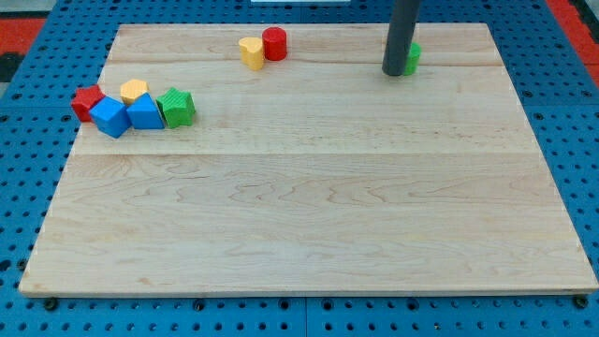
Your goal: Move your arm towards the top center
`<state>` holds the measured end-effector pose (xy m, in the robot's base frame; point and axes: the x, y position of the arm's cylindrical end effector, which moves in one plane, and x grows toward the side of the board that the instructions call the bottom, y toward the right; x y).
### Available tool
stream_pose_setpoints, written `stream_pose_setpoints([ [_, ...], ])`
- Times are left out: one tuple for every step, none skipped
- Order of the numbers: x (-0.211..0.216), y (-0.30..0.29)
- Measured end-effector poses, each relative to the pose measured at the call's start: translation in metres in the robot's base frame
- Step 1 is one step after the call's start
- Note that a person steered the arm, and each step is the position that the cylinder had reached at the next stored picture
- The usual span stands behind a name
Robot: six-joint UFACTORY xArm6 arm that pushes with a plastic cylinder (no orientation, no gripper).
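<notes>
My dark rod comes down from the view's top right of centre, and my tip (394, 72) rests on the wooden board (309, 197) near its top edge. A green block (412, 57) sits right behind and to the right of the tip, mostly hidden by the rod. A yellow heart-shaped block (251, 51) and a red cylinder (274, 43) touch each other at the top, left of the tip.
A cluster sits at the view's left: a red block (86, 101), a yellow block (134, 91), a blue block (110, 117), a blue triangular block (145, 111) and a green block (176, 107). Blue pegboard (37, 56) surrounds the board.
</notes>
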<state>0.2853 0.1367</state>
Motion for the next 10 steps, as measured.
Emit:
stream_pose_setpoints([
  [-0.007, 0.005],
  [0.021, -0.003],
  [0.032, -0.031],
  [0.032, -0.052],
  [0.032, -0.052],
  [0.030, -0.045],
  [-0.009, -0.022],
  [-0.006, -0.012],
  [0.001, -0.034],
  [0.007, -0.076],
])
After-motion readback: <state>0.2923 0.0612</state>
